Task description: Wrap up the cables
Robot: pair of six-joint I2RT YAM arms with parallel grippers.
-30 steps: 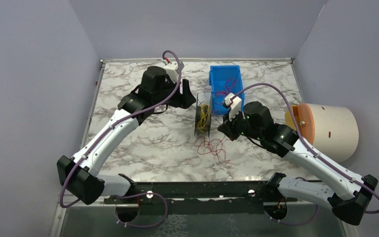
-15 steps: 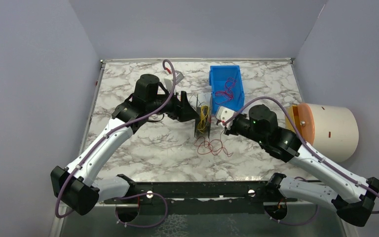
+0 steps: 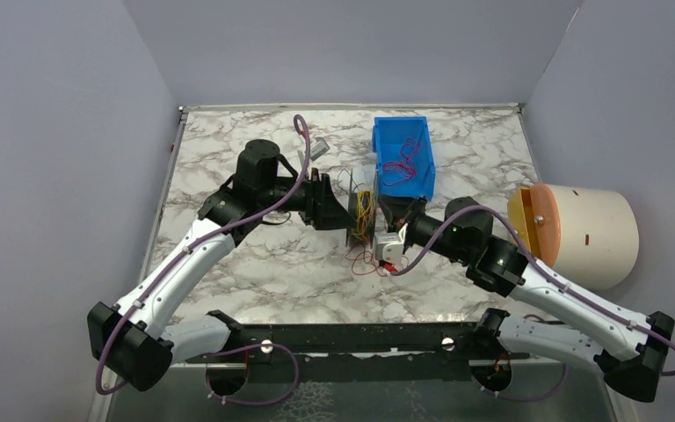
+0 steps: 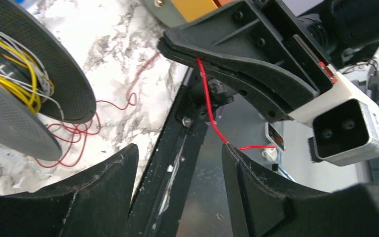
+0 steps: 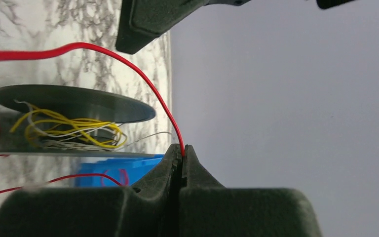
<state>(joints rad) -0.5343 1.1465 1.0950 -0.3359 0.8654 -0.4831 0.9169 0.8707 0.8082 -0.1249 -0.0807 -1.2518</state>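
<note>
Right jaws: pressed together on the red cable (image 5: pixel 79 45), pinching it at the very tips, just beside the spool (image 3: pixel 362 215). Left jaws: apart, gripping nothing, on the spool's other side. The strand crosses over and touches one left fingertip (image 4: pixel 229 148).

Other red loops (image 3: pixel 371 260) lie slack on the table (image 3: pixel 255 264) against the spool's near side. More sit in the blue bin (image 3: pixel 400 130) beyond the spool.

Handling, my judgement: hair-thin, near weightless, limp yet springy enough to uncoil. Prone to tangle and to slip from smooth pads.

Best hold: close to the spool, short free length, light steady tension. A hard tug could snap it or tip the spool.
</note>
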